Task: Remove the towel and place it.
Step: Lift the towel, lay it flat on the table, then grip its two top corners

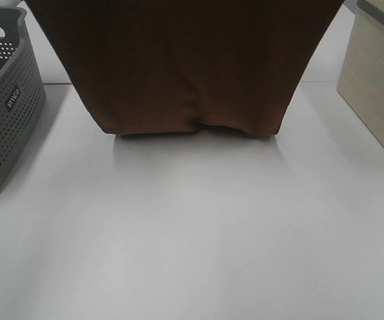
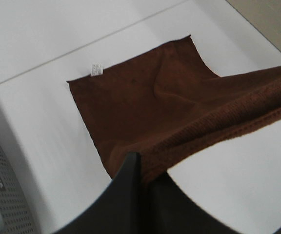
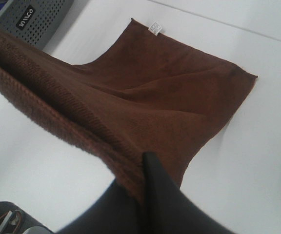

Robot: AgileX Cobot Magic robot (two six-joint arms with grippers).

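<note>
Item 1. Towel (image 1: pixel 185 67): dark brown plush cloth with a stitched hem. It was partly raised off the desk (image 1: pixel 192 233). One hemmed edge was held up and stretched between the two arms. The rest sloped down from that edge and lay flat on the white surface. From the high camera it hung like a curtain across the upper middle, and its lowest fold touched the desk. A small white tag (image 2: pixel 97 69) sat at one flat corner, on the basket's side.

Item 2. Left fingers (image 2: pixel 126 195): dark, closed tight on the raised hem at one end, with the cloth pinched between them and no gap showing. They were out of frame in the high view.

Item 3. Right fingers (image 3: pixel 155 195): dark, likewise clamped on the raised hem at its other end, with the cloth bunched where it entered the grip. They were out of frame in the high view.

Item 4. Basket (image 1: pixel 5 113): grey plastic with perforated walls, a cut-out handle and a small label plate. It stood on the desk at the left edge, apart from the towel.

Item 5. Box (image 1: pixel 379 87): pale wood-grain sides with a darker top rim. It stood at the right edge, apart from the towel.

Item 6. Desk: plain white, with a thin seam line running across it beyond the towel
</note>
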